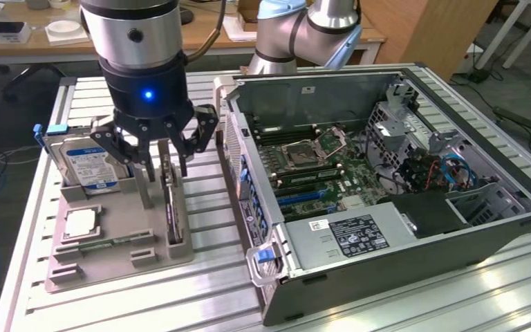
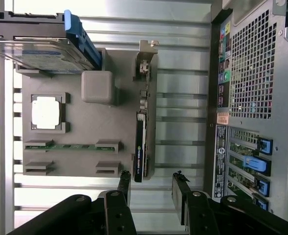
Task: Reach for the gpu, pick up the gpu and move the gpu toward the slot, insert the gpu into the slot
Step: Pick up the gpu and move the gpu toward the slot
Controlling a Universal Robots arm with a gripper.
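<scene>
One open case (image 1: 404, 270) lay on its side, baring the motherboard (image 1: 339, 162) to reach from above. Beside it, a tray (image 1: 99, 259) held the gpu (image 1: 173, 207) on edge in a groove, both faces free for gripping. Over it hung the gripper (image 1: 164, 181), jaws spread to straddle the card, not yet closed on it. On the board, the slot (image 1: 304, 196) seemed empty.

Slatted metal table (image 1: 205, 225), grey parts holder (image 1: 108, 261) lying beside an open computer case (image 1: 413, 259) on it
</scene>
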